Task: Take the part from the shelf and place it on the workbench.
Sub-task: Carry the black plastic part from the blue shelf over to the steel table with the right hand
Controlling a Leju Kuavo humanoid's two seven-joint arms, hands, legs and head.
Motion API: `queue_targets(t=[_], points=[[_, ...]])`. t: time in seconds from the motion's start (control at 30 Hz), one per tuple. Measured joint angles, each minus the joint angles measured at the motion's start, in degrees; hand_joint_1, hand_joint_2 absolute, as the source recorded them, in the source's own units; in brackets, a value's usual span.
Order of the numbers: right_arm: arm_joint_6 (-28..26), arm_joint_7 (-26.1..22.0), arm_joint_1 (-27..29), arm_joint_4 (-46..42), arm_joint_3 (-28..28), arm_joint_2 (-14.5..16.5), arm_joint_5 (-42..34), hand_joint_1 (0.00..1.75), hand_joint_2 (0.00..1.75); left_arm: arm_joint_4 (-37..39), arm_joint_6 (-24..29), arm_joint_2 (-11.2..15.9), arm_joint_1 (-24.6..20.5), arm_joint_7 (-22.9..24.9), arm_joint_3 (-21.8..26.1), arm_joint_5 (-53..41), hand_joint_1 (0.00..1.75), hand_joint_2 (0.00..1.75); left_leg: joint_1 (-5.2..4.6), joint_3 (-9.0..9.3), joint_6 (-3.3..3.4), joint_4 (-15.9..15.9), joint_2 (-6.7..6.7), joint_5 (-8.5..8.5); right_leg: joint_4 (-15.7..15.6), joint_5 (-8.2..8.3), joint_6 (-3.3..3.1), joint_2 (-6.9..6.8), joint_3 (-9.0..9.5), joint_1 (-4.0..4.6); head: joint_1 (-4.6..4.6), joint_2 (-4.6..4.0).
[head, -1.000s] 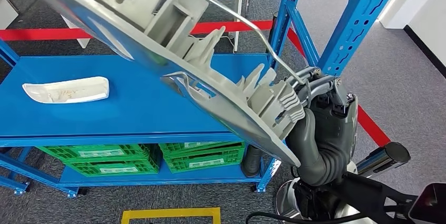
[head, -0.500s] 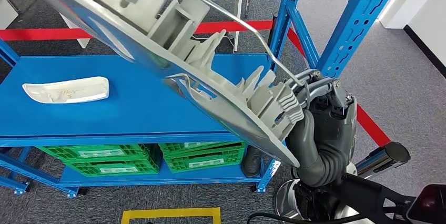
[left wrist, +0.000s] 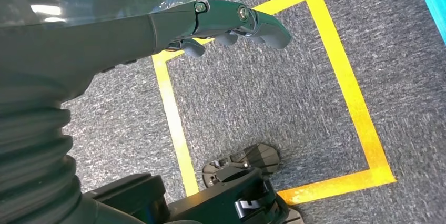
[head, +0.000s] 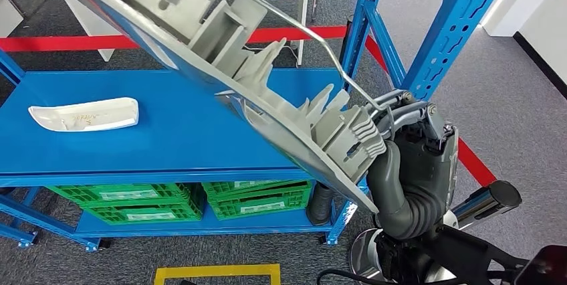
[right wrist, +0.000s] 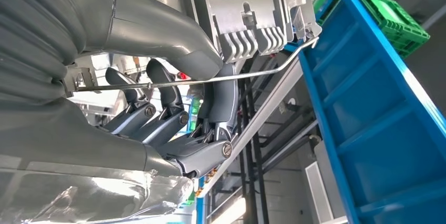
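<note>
Right hand is seen clamped on the part, a big grey moulded plastic panel w/ ribs and clips on its back and a bent metal rod running along it. In the right wrist view the thick grey thumb is pressed against the ribbed end of the part, while the darker fingers are curled round behind the rod. The part is held up in the air, tilted, its far end reaching toward the upper left of the head view and its near end at the hand. It is carried above and in front of the blue shelf, not touching it.

Left hand is seen hanging over grey carpet w/ a yellow taped square marked on it; its fingers are loosely bent, apart, nothing held.

On the shelf surface, well to the left, a second pale curved piece is lying flat. Green crates are stowed on the lower level. Blue uprights of the rack are seen at right, and a red barrier belt is strung above the floor beyond the shelf.
</note>
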Motion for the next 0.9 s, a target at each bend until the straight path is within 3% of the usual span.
queue_targets(t=[0.27, 0.43, 0.5, 0.57, 0.6, 0.63, 0.67, 0.7, 0.77, 0.83, 0.9], points=[[-0.74, 0.49, 0.00, -0.01, 0.04, -0.09, 0.01, 1.75, 1.75, 0.00, -0.15, 0.00, -0.03, 0.00, 0.87, 0.40, 0.00, 1.75, 0.00, 0.00, 0.00, 0.00, 0.00, 0.00, 0.00, 0.00, 0.00, 0.00, 0.00, 0.00, 0.00, 0.00], [-1.22, 0.62, 0.05, -0.02, -0.02, -0.13, -0.07, 1.75, 1.75, -0.01, -0.40, 0.05, -0.20, 0.11, 0.96, 0.44, 0.00, 1.75, -0.18, 0.31, 0.85, -0.59, -0.02, 0.19, -0.21, 0.02, 0.63, -0.01, 0.10, -0.37, -0.02, 0.00], [-1.45, 0.68, 0.05, -0.03, -0.09, -0.20, -0.13, 1.75, 1.75, -0.02, -0.61, 0.07, -0.43, 0.30, 0.98, 0.44, 0.00, 1.75, 0.12, 0.76, 1.17, -1.55, 0.06, 0.75, 2.51, -1.92, 0.93, 0.00, -1.03, -0.44, 0.15, 0.00], [-1.63, 0.70, 0.11, -0.01, -0.11, -0.28, -0.25, 1.75, 1.75, -0.02, -0.85, 0.09, -0.64, 0.53, 0.99, 0.44, 0.00, 1.75, 0.23, 0.86, 1.27, -1.77, 0.10, 0.91, 9.33, -5.62, 1.27, 0.00, -4.13, -0.69, 0.35, 0.00], [-1.68, 0.71, 0.19, 0.02, -0.11, -0.30, -0.33, 1.75, 1.75, -0.01, -0.94, 0.09, -0.68, 0.65, 1.00, 0.44, 0.00, 1.75, 0.25, 0.84, 1.23, -1.75, 0.10, 0.90, 12.81, -6.97, 1.49, 0.00, -5.75, -0.85, 0.42, 0.00], [-1.73, 0.72, 0.26, 0.03, -0.12, -0.33, -0.40, 1.75, 1.75, -0.02, -0.99, 0.09, -0.68, 0.77, 1.01, 0.44, 0.00, 1.75, 0.31, 0.83, 1.13, -1.71, 0.09, 0.87, 14.82, -7.33, 1.72, -0.02, -6.69, -1.03, 0.44, 0.00], [-1.78, 0.73, 0.31, 0.04, -0.13, -0.36, -0.44, 1.75, 1.75, -0.02, -1.03, 0.09, -0.68, 0.89, 1.01, 0.44, 0.00, 1.75, 0.44, 0.83, 0.93, -1.62, 0.06, 0.82, 14.77, -6.59, 1.97, -0.04, -6.66, -1.22, 0.45, 0.00], [-1.85, 0.74, 0.34, 0.04, -0.13, -0.39, -0.47, 1.75, 1.75, -0.02, -1.04, 0.09, -0.69, 0.99, 1.01, 0.44, 0.00, 1.75, 0.67, 0.82, 0.62, -1.42, 0.02, 0.71, 12.50, -4.90, 2.23, -0.07, -5.54, -1.44, 0.45, 0.00], [-1.99, 0.74, 0.35, 0.04, -0.13, -0.42, -0.53, 1.75, 1.75, -0.01, -1.06, 0.14, -0.72, 1.13, 1.01, 0.44, 0.00, 1.75, 1.06, 0.68, -0.37, -0.64, -0.08, 0.24, 5.27, -1.61, 2.64, 0.02, -1.97, -1.73, 0.61, 0.00], [-2.12, 0.73, 0.45, 0.05, -0.15, -0.44, -0.60, 1.75, 1.75, 0.01, -1.12, 0.24, -0.80, 1.20, 1.01, 0.44, 0.00, 1.75, 1.10, 0.48, -1.41, 0.04, -0.18, -0.09, 1.66, -0.66, 1.91, 0.46, -0.28, -1.67, 0.81, 0.00], [-2.23, 0.73, 0.63, 0.05, -0.17, -0.50, -0.64, 1.75, 1.75, 0.01, -1.26, 0.28, -0.84, 1.24, 1.01, 0.44, 0.00, 1.75, 1.13, 0.46, -2.16, 0.01, -0.24, 0.04, 1.88, -0.77, 0.56, 0.76, -0.55, -1.47, 0.84, 0.00]])
